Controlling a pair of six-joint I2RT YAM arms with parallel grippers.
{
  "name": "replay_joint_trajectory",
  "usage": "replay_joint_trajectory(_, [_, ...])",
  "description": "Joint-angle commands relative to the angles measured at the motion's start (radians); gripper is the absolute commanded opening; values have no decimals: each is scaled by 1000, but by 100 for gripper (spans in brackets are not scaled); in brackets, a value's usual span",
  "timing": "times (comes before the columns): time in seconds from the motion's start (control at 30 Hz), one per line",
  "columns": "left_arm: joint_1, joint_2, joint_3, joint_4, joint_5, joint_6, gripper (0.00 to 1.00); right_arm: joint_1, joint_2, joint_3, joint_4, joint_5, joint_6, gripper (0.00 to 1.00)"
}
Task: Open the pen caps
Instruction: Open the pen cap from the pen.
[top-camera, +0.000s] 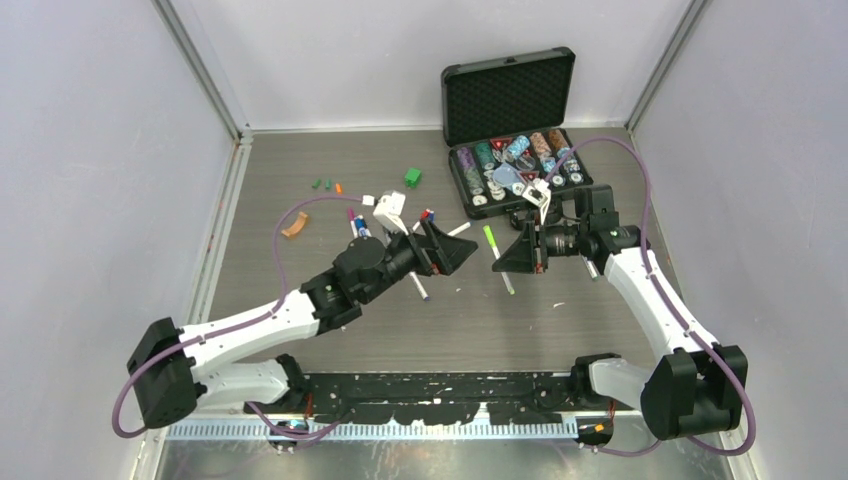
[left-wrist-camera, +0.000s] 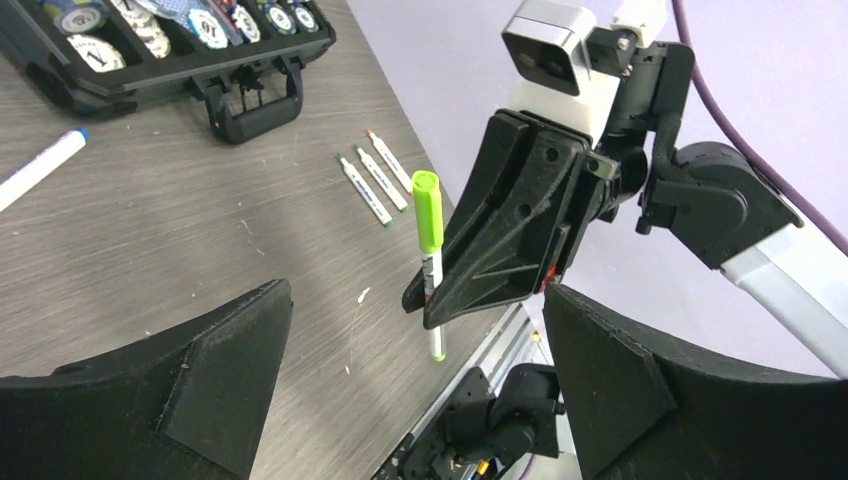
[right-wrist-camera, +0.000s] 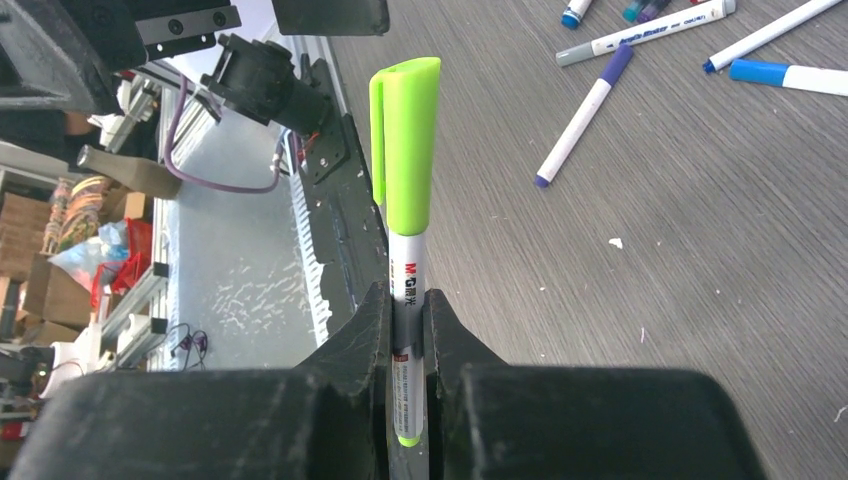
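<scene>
A white-barrelled pen with its lime-green pen cap (right-wrist-camera: 405, 150) on stands upright in my right gripper (right-wrist-camera: 405, 330), which is shut on the barrel below the cap. From above, the same pen (top-camera: 492, 243) sits at the tips of the right gripper (top-camera: 503, 262) over the table's middle. My left gripper (top-camera: 455, 250) faces it from the left, open and holding nothing. In the left wrist view its fingers (left-wrist-camera: 200, 380) spread wide below the capped pen (left-wrist-camera: 428, 215) without touching it. Loose small caps (top-camera: 322, 184) lie at the back left.
An open black case of poker chips (top-camera: 515, 130) stands at the back right. A green cube (top-camera: 412, 177) and an orange piece (top-camera: 292, 226) lie on the table. Several other pens (right-wrist-camera: 580, 120) lie scattered near the middle, three more (left-wrist-camera: 375, 180) by the case handle.
</scene>
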Motion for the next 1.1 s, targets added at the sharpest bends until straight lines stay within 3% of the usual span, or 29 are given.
replay_joint_trajectory(0.0, [3, 33, 87, -80, -48, -79, 100, 4, -13, 47, -27, 7, -54, 0])
replay_joint_trajectory(0.6, [2, 129, 244, -355, -147, -197, 100, 5, -6, 53, -49, 14, -72, 0])
replay_joint_trajectory(0.87, [2, 161, 284, -349, -147, -186, 99, 5, 1, 56, -55, 9, -74, 0])
replay_joint_trajectory(1.07, [2, 214, 294, -273, -130, -179, 91, 5, 1, 54, -57, 9, -76, 0])
